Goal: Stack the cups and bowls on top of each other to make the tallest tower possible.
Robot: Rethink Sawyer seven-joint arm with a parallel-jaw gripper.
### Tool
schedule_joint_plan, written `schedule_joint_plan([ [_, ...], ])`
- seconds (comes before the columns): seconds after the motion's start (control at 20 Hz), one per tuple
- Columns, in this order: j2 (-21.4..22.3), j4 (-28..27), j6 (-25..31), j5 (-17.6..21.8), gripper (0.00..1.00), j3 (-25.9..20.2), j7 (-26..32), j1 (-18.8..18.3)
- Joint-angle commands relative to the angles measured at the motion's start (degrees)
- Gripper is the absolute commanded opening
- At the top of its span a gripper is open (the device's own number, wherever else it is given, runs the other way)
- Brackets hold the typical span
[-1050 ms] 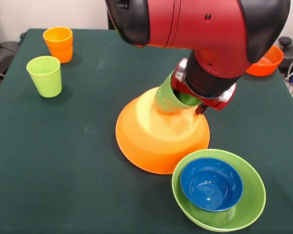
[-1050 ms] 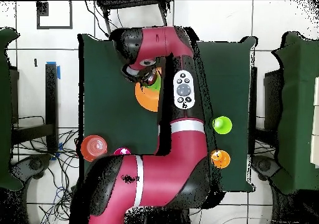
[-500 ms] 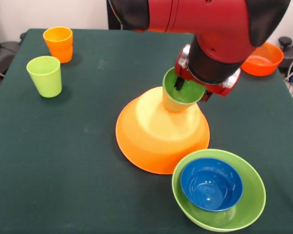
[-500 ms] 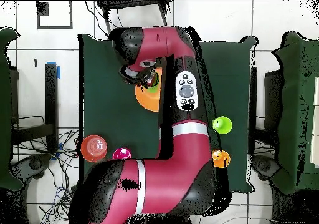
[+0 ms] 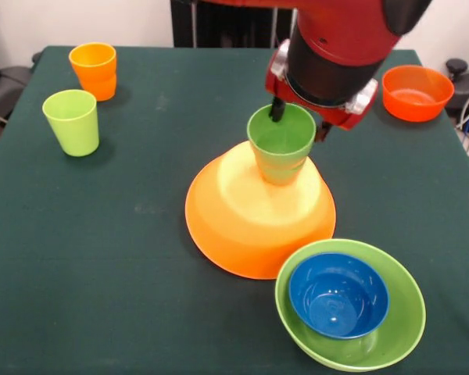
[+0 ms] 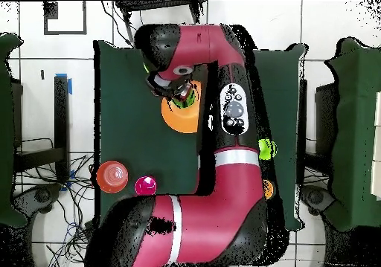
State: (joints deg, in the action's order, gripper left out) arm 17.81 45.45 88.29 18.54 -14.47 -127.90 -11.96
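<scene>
While the green cup (image 5: 281, 144) stands upright, mouth up, on top of the overturned large orange bowl (image 5: 254, 220), the gripper (image 5: 297, 122) hangs just above its far rim. One finger (image 5: 277, 110) dips inside the rim and the other sits outside, spread apart without pinching the wall. Beside the orange bowl, a small blue bowl (image 5: 338, 294) nests in the light green bowl (image 5: 406, 316).
</scene>
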Motion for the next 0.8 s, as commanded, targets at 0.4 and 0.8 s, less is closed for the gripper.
schedule_joint_plan([
  [0.4,1.26,4.96,4.31,0.31,1.0,-4.69,17.99,-1.79],
  [0.8,0.63,4.99,4.23,-0.51,1.0,-5.25,16.59,-1.08],
])
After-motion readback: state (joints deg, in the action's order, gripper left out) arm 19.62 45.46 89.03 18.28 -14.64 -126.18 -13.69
